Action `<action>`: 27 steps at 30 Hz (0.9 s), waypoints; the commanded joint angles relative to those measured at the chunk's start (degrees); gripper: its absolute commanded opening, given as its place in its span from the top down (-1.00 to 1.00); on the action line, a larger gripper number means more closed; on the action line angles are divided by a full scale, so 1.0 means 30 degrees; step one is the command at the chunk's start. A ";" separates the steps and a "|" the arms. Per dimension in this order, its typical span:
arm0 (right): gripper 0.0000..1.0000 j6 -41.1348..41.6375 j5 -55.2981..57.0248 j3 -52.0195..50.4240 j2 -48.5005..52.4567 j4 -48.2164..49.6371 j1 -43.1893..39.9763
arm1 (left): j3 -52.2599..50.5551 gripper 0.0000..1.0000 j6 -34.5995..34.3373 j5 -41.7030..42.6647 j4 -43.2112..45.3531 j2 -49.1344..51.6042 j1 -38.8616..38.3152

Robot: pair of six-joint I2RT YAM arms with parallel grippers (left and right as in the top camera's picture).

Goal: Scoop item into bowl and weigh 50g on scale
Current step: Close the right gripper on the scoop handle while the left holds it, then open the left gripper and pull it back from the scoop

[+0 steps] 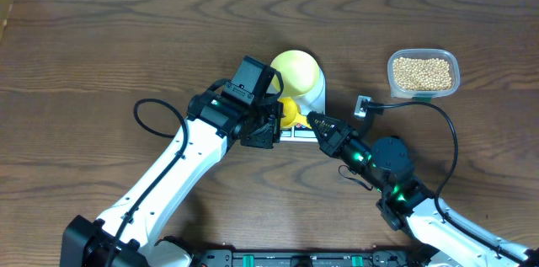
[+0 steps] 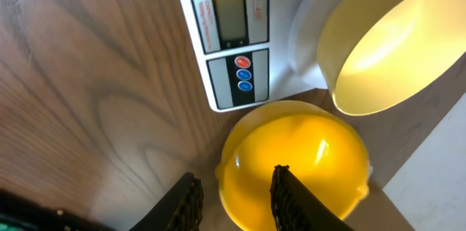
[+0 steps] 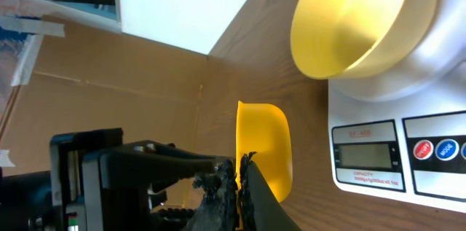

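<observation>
Both grippers meet at the scoop (image 2: 306,151), which is held up above the table, over the front edge of the scale (image 2: 222,85). The left gripper (image 2: 234,183) stands part open, one finger outside the scoop's rim and the other over its hollow, clamping nothing. The right gripper (image 3: 239,164) has its fingers drawn together on the scoop's handle. The step in hand appears to be securing the scoop, which holds nothing. To do it well, one gripper should take a firm hold on rim or handle before the other lets go, and the hollow should be kept level and clear of the scale so the bowl (image 2: 393,41) is not nudged. The beans (image 1: 423,72) are small, round and tan, heaped in a clear tub (image 1: 424,94) well apart to the right, so that arm has the shorter reach. The bowl, pale yellow and bare inside, sits on the scale's platform. The scale is white, with a grey display and red and blue buttons; no reading can be made out.
</observation>
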 commanded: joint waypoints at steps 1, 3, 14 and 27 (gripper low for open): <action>0.98 -0.0211 0.0350 0.0328 0.0095 -0.0175 0.0073 | 0.0036 0.32 0.1348 -0.1348 -0.0007 -0.0262 -0.0007; 0.98 -0.0211 0.0350 0.0328 0.0095 -0.0211 0.0073 | 0.0036 0.32 0.1953 -0.1639 -0.0007 -0.0262 -0.0007; 0.98 -0.0219 0.0350 0.0328 0.0095 -0.0262 0.0073 | 0.0036 0.32 0.3891 -0.3002 0.0080 -0.0510 0.0000; 0.98 -0.0313 0.0364 0.0328 0.0095 -0.0576 0.0058 | 0.0044 0.34 1.0047 -0.7759 0.0634 -0.3395 -0.0007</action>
